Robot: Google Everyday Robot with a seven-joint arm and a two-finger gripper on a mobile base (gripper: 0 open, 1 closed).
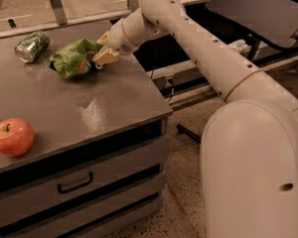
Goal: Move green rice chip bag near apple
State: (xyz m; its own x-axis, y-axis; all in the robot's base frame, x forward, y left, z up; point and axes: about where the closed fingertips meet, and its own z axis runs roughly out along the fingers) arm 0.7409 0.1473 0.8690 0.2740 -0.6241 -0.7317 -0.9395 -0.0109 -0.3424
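Note:
The green rice chip bag lies crinkled on the grey table top near its back edge. My gripper is at the bag's right end, low over the table, with its tan fingers closed on the bag's edge. The apple, red-orange with a short stem, sits at the table's front left corner, far from the bag and the gripper.
A small green metallic drink can lies on its side just left of the bag. The table's right edge is close to the gripper. Drawers are below the top. My white arm reaches in from the right.

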